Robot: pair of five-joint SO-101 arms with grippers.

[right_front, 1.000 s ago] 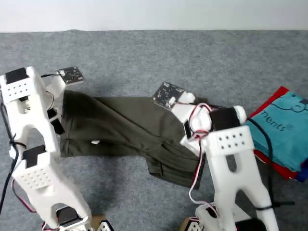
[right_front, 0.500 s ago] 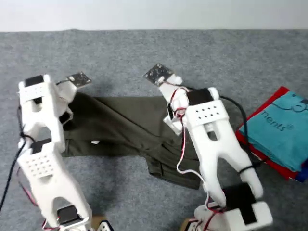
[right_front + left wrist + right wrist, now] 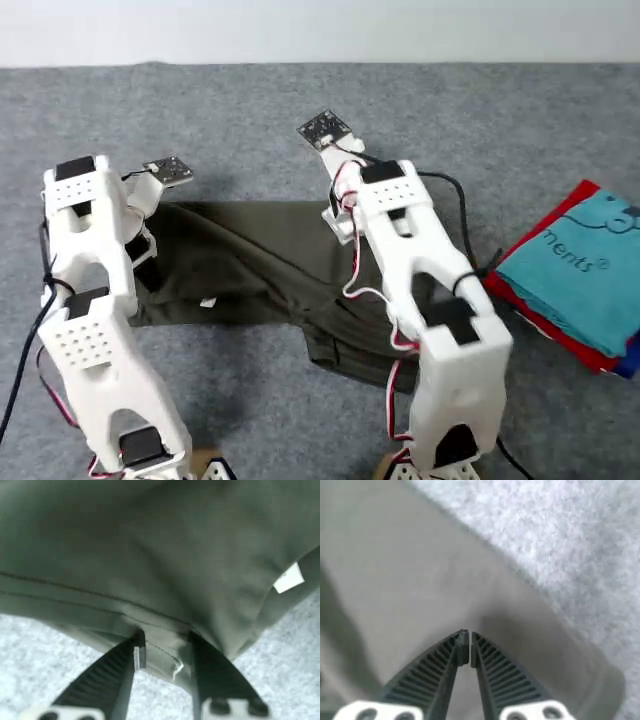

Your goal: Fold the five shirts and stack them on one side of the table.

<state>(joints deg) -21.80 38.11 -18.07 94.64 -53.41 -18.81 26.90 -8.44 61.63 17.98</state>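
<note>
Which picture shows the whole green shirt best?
The high view: nearly the whole shirt lies spread out there. The left wrist view shows its hem up close between the open jaws of the left pincer; the right wrist view, a plain patch by its edge.

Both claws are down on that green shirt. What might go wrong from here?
1. The left gripper has its jaws apart around the hem of the olive shirt, so the cloth may slip out when lifted.
2. The right gripper looks shut with no cloth visible between its jaws. It might rise empty, leaving the fold crooked.
3. The folded stack lies close to the right arm, and a swing might nudge it.
</note>
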